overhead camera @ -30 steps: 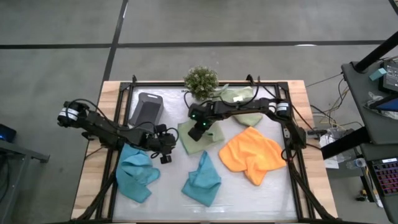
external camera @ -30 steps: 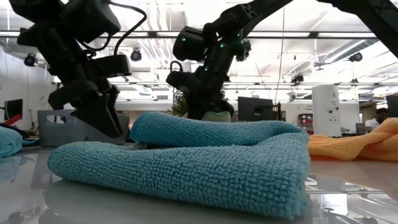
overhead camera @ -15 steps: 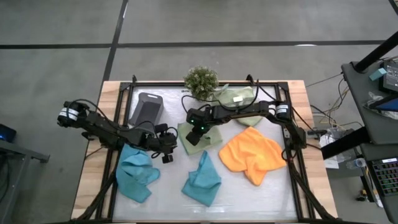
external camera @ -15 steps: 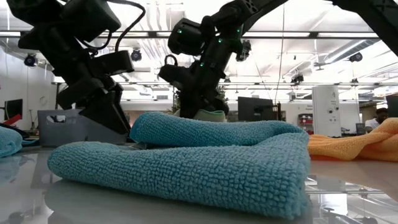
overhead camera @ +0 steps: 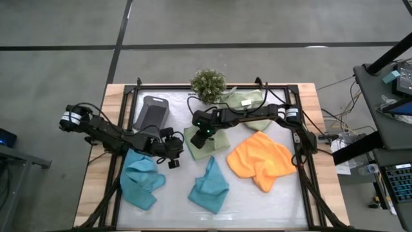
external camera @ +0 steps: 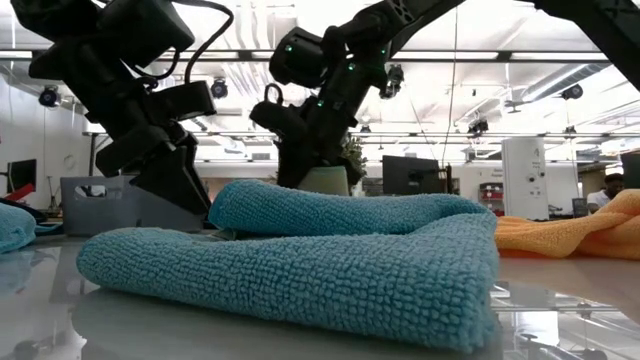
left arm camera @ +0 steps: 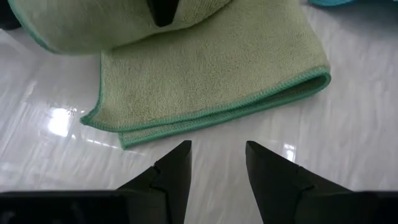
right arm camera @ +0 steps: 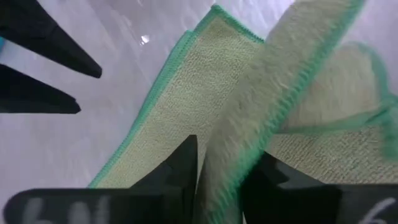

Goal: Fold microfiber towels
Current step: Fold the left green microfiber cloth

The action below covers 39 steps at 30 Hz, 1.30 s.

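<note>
No readable labels. Right gripper [right arm camera: 221, 171] fingers pinch a sage-green towel [overhead camera: 207, 143] edge — folded rectangle, diagonal on surface. Left gripper [left arm camera: 217, 165] fingers parted, empty — just beside it.

Plant [external camera: 352, 155] visible beyond right arm.

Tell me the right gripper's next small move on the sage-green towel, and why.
Probably loosen a little and regrip. The right gripper has the edge of the sage-green towel between its fingers, carried over the folded layers. The left gripper waits open at the towel's near edge, touching nothing.
</note>
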### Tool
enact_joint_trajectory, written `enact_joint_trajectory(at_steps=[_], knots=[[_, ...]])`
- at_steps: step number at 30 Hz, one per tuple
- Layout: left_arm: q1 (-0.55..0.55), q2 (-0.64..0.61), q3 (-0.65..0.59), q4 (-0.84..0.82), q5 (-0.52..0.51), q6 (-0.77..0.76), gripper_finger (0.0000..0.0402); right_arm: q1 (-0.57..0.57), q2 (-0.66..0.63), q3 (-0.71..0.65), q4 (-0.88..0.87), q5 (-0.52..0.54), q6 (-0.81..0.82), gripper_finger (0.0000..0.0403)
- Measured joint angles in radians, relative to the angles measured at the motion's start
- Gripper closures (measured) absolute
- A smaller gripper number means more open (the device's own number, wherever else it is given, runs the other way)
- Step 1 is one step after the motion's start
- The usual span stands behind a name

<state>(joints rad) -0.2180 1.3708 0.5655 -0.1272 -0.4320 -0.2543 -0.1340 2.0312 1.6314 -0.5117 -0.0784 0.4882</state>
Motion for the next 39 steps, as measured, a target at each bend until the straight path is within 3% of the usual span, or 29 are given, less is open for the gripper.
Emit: enact_joint_trajectory(at_steps=[9, 17, 23, 30, 34, 39], knots=[[0.000, 0.000, 0.000, 0.000, 0.000, 0.000, 0.0265, 0.022, 0.000, 0.000, 0.039, -0.016, 0.007, 0.0239], [0.000, 0.000, 0.000, 0.000, 0.000, -0.001, 0.0265, 0.045, -0.016, -0.001, 0.033, -0.138, -0.045, 0.0206], [0.000, 0.000, 0.004, 0.022, 0.000, -0.023, 0.0265, 0.086, -0.095, -0.007, -0.048, -0.125, -0.187, 0.0209], [-0.001, 0.002, -0.003, 0.072, 0.005, -0.028, 0.0265, 0.177, -0.153, -0.080, -0.042, -0.010, -0.438, 0.0223], [-0.001, 0.018, -0.003, 0.079, 0.006, -0.053, 0.0265, 0.208, -0.150, -0.158, 0.085, 0.078, -0.484, 0.0232], [-0.016, 0.041, -0.004, 0.085, 0.008, -0.063, 0.0265, 0.218, -0.149, -0.297, 0.352, 0.108, -0.521, 0.0241]])
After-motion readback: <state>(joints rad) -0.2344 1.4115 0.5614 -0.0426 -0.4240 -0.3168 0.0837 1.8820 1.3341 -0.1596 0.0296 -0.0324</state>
